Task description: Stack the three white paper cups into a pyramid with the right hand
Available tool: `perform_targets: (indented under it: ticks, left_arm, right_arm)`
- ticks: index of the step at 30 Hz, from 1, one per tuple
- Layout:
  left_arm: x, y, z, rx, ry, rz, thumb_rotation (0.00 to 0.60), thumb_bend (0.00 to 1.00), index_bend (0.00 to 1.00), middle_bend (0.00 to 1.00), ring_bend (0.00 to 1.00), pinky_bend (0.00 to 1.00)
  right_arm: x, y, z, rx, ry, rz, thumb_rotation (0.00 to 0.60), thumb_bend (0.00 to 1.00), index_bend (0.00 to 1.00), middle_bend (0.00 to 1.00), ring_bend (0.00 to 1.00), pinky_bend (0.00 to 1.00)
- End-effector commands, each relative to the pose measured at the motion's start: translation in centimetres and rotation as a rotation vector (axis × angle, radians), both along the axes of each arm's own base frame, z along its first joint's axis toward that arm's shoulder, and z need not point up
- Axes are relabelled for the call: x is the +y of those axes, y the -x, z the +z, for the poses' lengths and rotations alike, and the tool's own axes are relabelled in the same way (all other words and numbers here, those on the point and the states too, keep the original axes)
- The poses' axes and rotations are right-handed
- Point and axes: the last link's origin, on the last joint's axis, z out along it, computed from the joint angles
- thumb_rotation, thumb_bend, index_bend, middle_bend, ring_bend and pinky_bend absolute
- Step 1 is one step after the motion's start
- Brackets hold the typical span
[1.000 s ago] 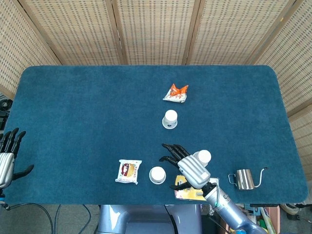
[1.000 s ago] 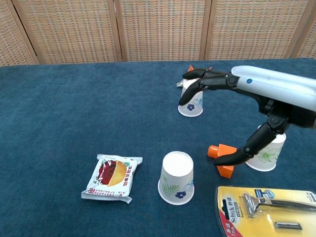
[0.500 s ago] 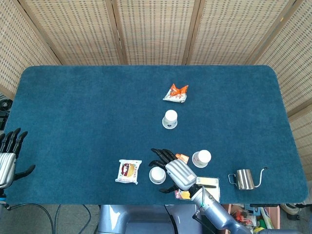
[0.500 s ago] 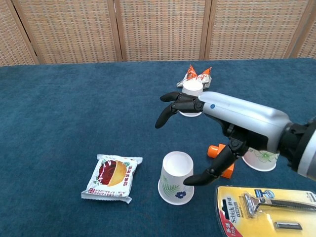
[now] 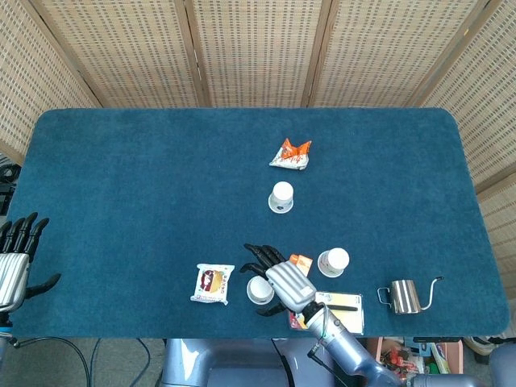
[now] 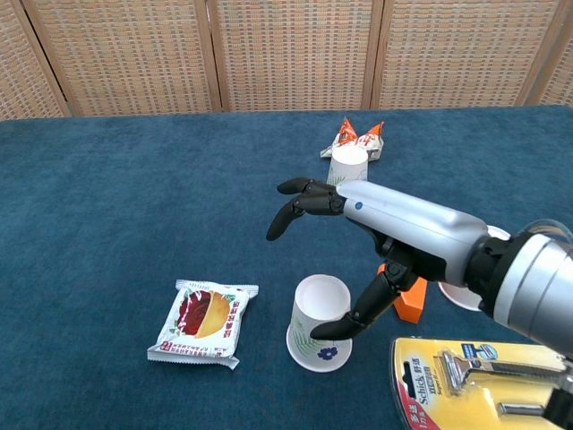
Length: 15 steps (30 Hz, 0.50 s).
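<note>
Overhead, blue carpeted table, wicker screens behind, right hand spread, empty.

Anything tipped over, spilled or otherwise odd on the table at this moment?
Nothing stands out. All three paper cups stand upside down and apart: nearest cup, right cup, far cup. The right hand is spread over the nearest cup, holding nothing.

right hand hides most of the right-side cup in chest view. razor pack cut off by frame edge.
</note>
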Motion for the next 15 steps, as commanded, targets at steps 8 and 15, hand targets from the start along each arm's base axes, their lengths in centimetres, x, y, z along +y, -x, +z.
perform_targets:
  ticks: [8, 15]
  left_arm:
    - [-0.1, -0.1, 0.2, -0.002, -0.005, -0.006, 0.6, 0.2, 0.0, 0.0, 0.0, 0.0]
    - [-0.1, -0.1, 0.1, -0.002, 0.0, -0.008, 0.6, 0.2, 0.0, 0.0, 0.0, 0.0]
  right_arm:
    - [0.0, -0.1, -2.0, 0.022, -0.016, -0.018, 0.6, 0.01, 0.3, 0.0, 0.0, 0.0]
    - [-0.4, 0.2, -3.1, 0.031, -0.023, -0.039, 0.6, 0.01, 0.3, 0.0, 0.0, 0.0]
